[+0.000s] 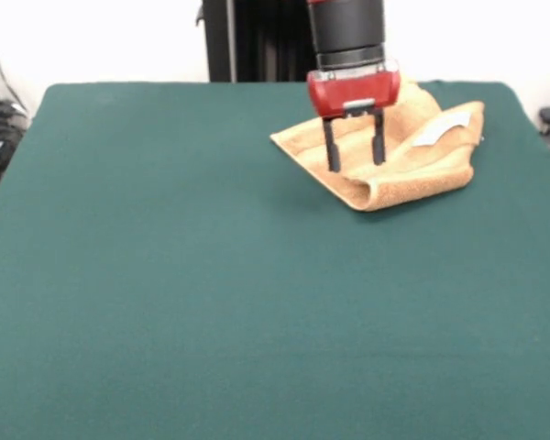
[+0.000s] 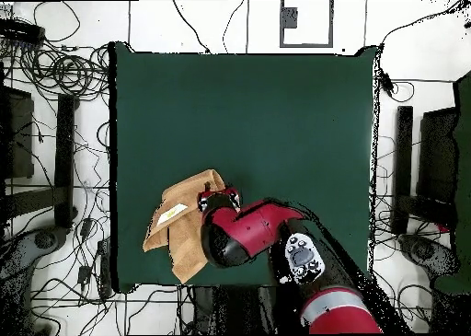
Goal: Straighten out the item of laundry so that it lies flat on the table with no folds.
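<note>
- The towel lay folded near the table's robot-side edge, toward one corner.
- The gripper hung directly over its folded part, fingers spread apart, holding nothing.

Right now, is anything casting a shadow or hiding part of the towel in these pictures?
Front view: soft, even light, a faint shadow on the table under the towel, and the open gripper covers some of it. Overhead view: the arm hides the towel's right edge.
</note>
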`<state>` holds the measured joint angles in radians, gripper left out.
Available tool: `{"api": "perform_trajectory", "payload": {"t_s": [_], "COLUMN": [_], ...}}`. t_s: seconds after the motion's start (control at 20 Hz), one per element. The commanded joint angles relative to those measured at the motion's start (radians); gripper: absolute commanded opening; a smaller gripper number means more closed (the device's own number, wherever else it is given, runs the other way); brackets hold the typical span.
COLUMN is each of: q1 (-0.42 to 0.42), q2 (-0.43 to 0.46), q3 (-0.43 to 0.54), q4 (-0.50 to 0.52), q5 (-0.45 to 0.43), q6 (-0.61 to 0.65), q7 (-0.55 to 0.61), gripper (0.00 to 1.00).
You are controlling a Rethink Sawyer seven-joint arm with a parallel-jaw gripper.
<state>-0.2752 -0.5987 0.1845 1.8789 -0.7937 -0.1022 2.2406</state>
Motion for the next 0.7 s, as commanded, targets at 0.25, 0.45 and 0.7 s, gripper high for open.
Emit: {"api": "perform_trajectory", "payload": {"t_s": [0.25, 0.45, 0.7], "q1": [-0.022, -0.014, -0.172], "q2": [0.116, 0.130, 0.230], "q3": [0.126, 0.121, 0.317], "q4": [-0.115, -0.111, -0.094], "q5": [0.038, 0.011, 0.008], "q6": [0.248, 0.198, 0.281], "q7": [-0.050, -0.023, -0.128], "gripper": [1.00, 1.00, 1.00]}}
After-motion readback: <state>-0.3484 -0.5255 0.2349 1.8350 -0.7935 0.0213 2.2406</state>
